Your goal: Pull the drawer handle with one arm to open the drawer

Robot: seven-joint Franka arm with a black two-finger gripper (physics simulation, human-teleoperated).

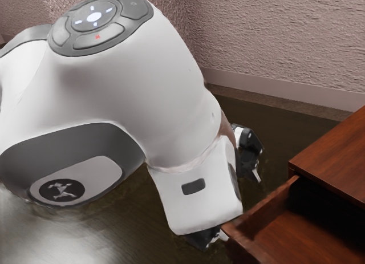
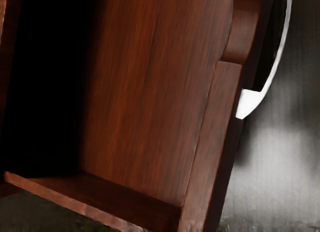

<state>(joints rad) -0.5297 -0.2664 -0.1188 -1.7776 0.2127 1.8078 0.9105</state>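
Note:
The dark red wooden drawer (image 1: 285, 230) stands pulled out of the cabinet (image 1: 336, 155) at the exterior view's lower right, its inside open to view. My gripper (image 1: 210, 239) sits at the drawer's front, low down, mostly hidden behind my own white forearm. The wrist view looks down into the drawer's bare floor (image 2: 150, 91) and along its front panel (image 2: 210, 142). The curved white handle (image 2: 248, 102) runs along the outer face of that panel, just under my hand.
My bulky white arm (image 1: 114, 104) covers the exterior view's left and middle. Dark wood flooring (image 1: 274, 127) lies between the arm and the cabinet. A textured wall with a pale baseboard (image 1: 285, 87) runs behind.

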